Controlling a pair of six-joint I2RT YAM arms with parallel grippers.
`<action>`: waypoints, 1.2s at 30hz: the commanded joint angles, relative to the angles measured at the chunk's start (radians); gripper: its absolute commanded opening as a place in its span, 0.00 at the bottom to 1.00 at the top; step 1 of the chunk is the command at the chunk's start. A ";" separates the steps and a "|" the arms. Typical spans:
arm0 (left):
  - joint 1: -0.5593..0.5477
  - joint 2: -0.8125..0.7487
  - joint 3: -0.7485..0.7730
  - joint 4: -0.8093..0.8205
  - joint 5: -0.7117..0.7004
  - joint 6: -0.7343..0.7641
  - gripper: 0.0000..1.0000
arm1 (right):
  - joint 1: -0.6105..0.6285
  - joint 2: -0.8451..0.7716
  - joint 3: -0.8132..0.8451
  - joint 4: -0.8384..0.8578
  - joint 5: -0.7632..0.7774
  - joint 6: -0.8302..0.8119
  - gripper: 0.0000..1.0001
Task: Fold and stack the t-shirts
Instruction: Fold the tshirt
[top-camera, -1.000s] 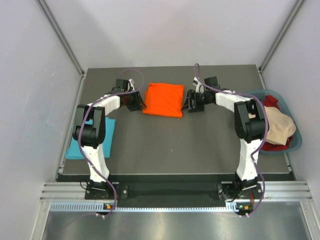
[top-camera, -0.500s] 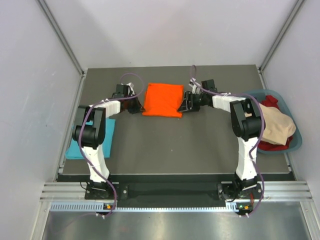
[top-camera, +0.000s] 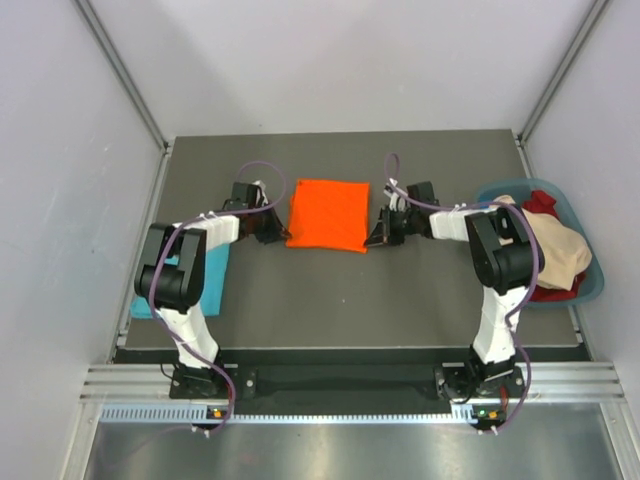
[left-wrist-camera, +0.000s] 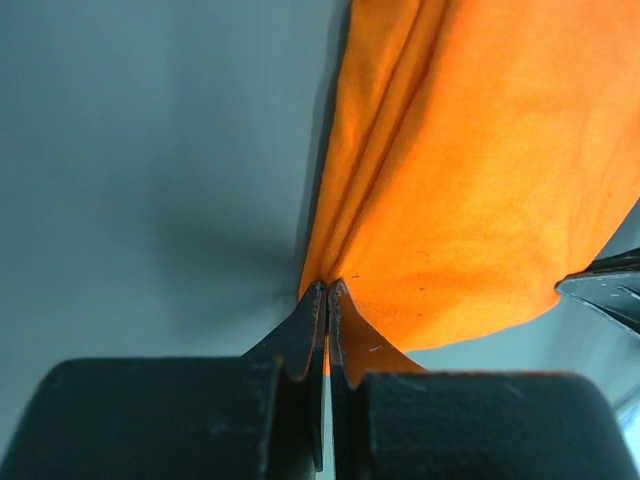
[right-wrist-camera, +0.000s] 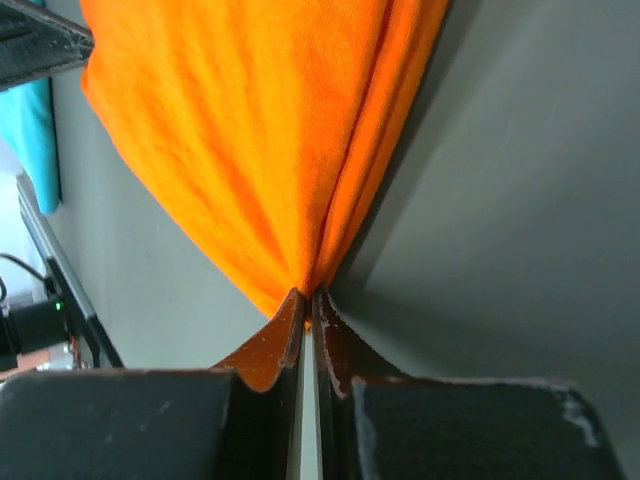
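Left gripper (left-wrist-camera: 327, 292) and right gripper (right-wrist-camera: 308, 298), jaws pinched tight on opposite side edges of the folded bright orange cloth t-shirt (top-camera: 328, 214), hold it low over the dark grey table (top-camera: 340, 290). The light turquoise t-shirt (top-camera: 216, 270) lies at the table's left edge, partly under the left arm.

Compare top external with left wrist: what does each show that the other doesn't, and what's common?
Only top external: the turquoise t-shirt lying flat at the table's left edge, and the blue basket holding clothes on the right. Only left wrist: the left gripper shut on the edge of the orange t-shirt, with the cloth puckering into folds from the pinch. Both: the orange t-shirt, the dark table, and the right gripper at the shirt's opposite side, only a sliver in the wrist view.
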 joint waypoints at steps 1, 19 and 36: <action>-0.006 -0.072 -0.063 -0.145 0.033 -0.023 0.00 | 0.033 -0.108 -0.098 0.039 0.042 0.020 0.02; -0.018 -0.157 0.099 -0.128 -0.039 0.164 0.43 | 0.012 -0.298 -0.080 -0.170 0.094 -0.128 0.54; 0.018 0.264 0.443 -0.041 0.268 0.385 0.45 | -0.105 0.100 0.322 -0.065 -0.135 -0.203 0.62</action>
